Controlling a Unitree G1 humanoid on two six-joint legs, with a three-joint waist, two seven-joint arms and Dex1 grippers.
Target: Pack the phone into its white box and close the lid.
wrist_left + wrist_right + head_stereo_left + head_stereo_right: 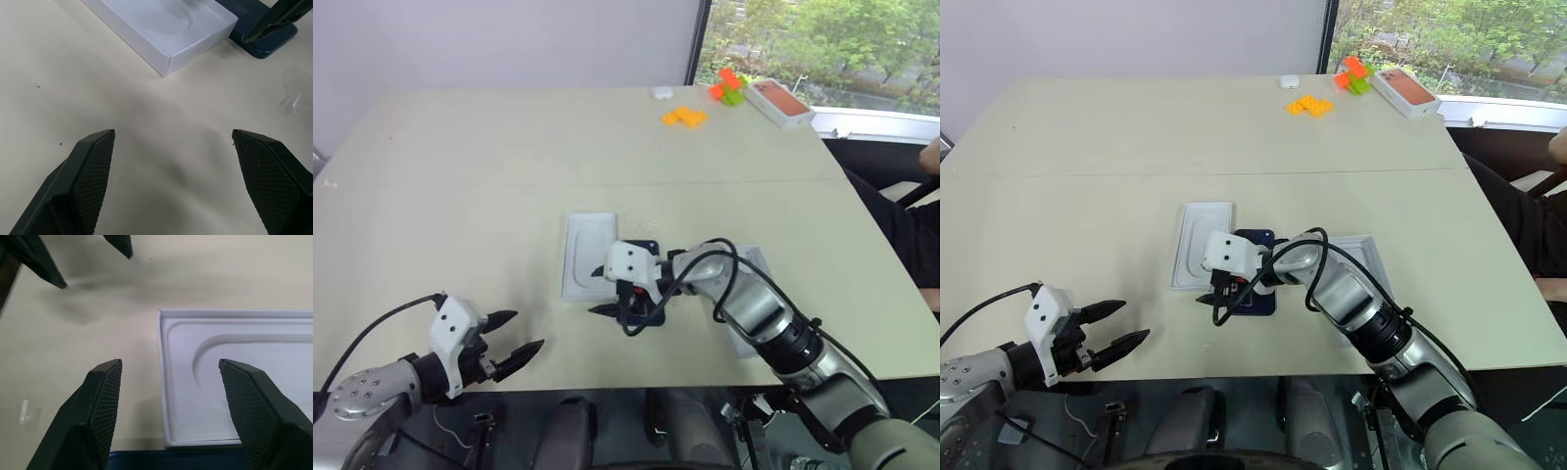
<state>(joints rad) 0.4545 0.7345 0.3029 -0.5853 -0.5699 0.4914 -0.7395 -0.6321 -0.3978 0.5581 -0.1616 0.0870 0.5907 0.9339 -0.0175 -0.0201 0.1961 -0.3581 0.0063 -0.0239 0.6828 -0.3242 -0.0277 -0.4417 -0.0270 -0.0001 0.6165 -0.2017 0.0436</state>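
dark phone [1258,269] under the wide right claw [1211,293]; left claw [171,142] wide, wrist view shows tabletop between.

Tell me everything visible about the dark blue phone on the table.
The phone is a slim, dark navy slab with rounded corners. It lies flat on the beige table, close beside the white box, whose long edge it nearly meets. The right gripper, fingers apart, hovers over it and hides much of it.

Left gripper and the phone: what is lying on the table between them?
Nothing: in the left eye view only bare table lies between the open left gripper and the phone. The white box sits just beyond that stretch.
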